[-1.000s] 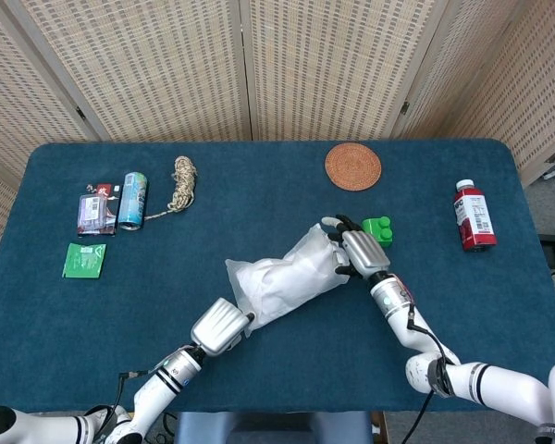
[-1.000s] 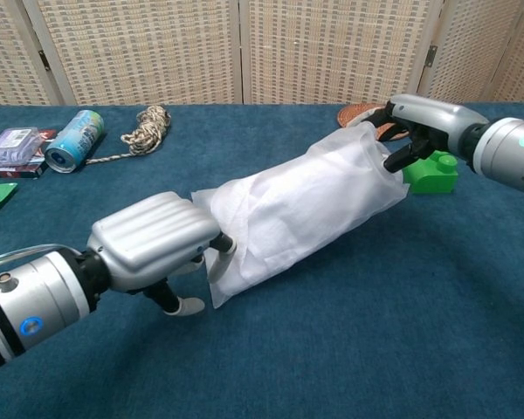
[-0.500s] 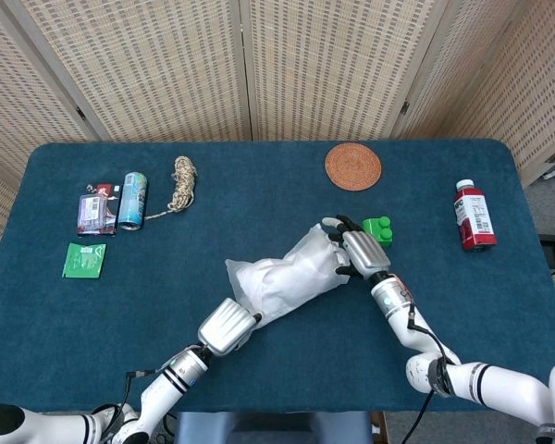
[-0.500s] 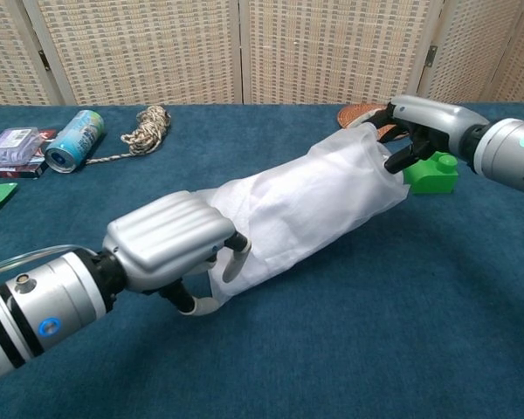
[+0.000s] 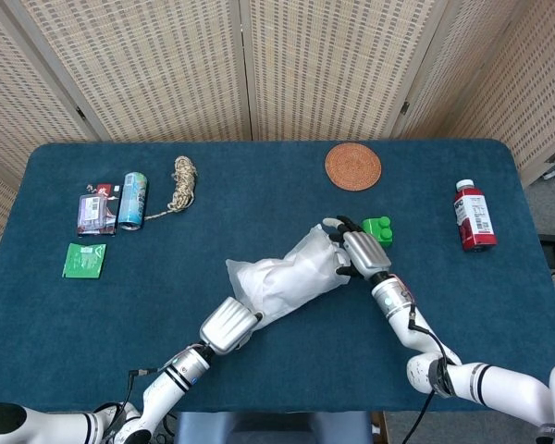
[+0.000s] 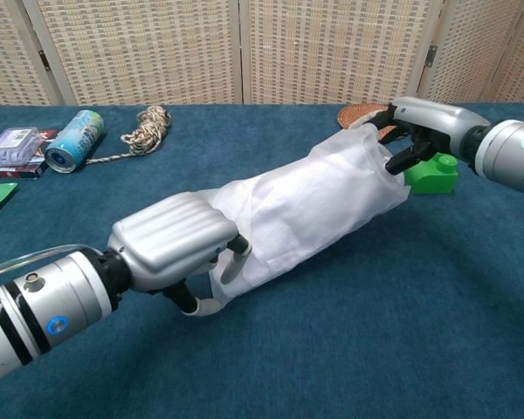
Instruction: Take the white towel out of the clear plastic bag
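The clear plastic bag [image 5: 301, 268] [image 6: 332, 188] lies slantwise in the middle of the table, with the white towel [image 5: 273, 287] [image 6: 279, 214] filling it. At its near left end my left hand [image 5: 228, 326] [image 6: 176, 247] has its fingers curled onto the towel's edge. Film and cloth cannot be told apart under those fingers. My right hand [image 5: 355, 252] [image 6: 417, 124] grips the bag's far right end, thumb and fingers pinching the crumpled film.
A green block [image 5: 379, 229] [image 6: 432, 172] sits just behind my right hand, with a wicker coaster [image 5: 353, 166] further back. A red bottle [image 5: 474, 215] stands at the right. A can [image 5: 133, 200], rope [image 5: 182, 181] and two packets [image 5: 95, 212] lie far left.
My left hand has slid right and forward from beside the bag's corner onto its near end, its fingers closing there. My right hand and the bag have stayed put.
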Action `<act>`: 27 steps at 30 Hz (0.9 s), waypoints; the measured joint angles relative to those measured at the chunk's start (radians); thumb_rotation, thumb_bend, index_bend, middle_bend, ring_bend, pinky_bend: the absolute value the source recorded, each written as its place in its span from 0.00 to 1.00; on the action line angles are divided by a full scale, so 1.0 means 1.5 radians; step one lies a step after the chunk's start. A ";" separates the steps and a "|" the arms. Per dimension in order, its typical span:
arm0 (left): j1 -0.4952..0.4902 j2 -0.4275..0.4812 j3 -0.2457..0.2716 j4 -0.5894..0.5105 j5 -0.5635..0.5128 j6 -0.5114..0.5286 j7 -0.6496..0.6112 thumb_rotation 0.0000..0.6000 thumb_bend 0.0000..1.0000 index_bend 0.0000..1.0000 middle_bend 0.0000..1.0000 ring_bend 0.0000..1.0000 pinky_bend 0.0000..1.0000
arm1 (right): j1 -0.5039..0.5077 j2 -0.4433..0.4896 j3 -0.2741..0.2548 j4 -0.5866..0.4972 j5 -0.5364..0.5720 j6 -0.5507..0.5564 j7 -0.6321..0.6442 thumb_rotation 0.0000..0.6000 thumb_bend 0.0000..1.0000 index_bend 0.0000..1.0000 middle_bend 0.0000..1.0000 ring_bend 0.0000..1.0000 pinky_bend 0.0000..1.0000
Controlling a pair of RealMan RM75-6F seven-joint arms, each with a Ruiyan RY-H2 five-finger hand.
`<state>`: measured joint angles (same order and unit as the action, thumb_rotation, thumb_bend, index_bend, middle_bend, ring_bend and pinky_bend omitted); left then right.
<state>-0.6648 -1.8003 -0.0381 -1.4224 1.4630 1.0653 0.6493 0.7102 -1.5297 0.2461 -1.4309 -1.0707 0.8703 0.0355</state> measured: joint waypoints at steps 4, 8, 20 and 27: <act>0.000 -0.002 -0.001 0.001 0.000 0.000 -0.001 1.00 0.22 0.61 1.00 1.00 1.00 | 0.000 -0.001 0.000 0.000 0.000 0.000 0.000 1.00 0.62 0.74 0.14 0.00 0.15; -0.002 -0.008 -0.001 0.007 0.007 0.004 -0.005 1.00 0.22 0.61 1.00 1.00 1.00 | 0.000 -0.002 0.000 0.000 0.000 0.000 -0.002 1.00 0.62 0.74 0.14 0.00 0.15; -0.002 -0.015 0.000 0.022 0.014 0.010 -0.004 1.00 0.22 0.62 1.00 1.00 1.00 | -0.001 0.001 0.001 0.002 0.004 -0.001 -0.001 1.00 0.62 0.74 0.14 0.00 0.15; -0.003 -0.018 0.000 0.024 0.015 0.007 -0.001 1.00 0.22 0.67 1.00 1.00 1.00 | -0.002 -0.001 -0.001 0.004 0.004 -0.004 0.001 1.00 0.62 0.74 0.14 0.00 0.15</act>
<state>-0.6689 -1.8271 -0.0381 -1.3864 1.4856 1.0760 0.6470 0.7075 -1.5306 0.2451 -1.4251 -1.0640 0.8638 0.0374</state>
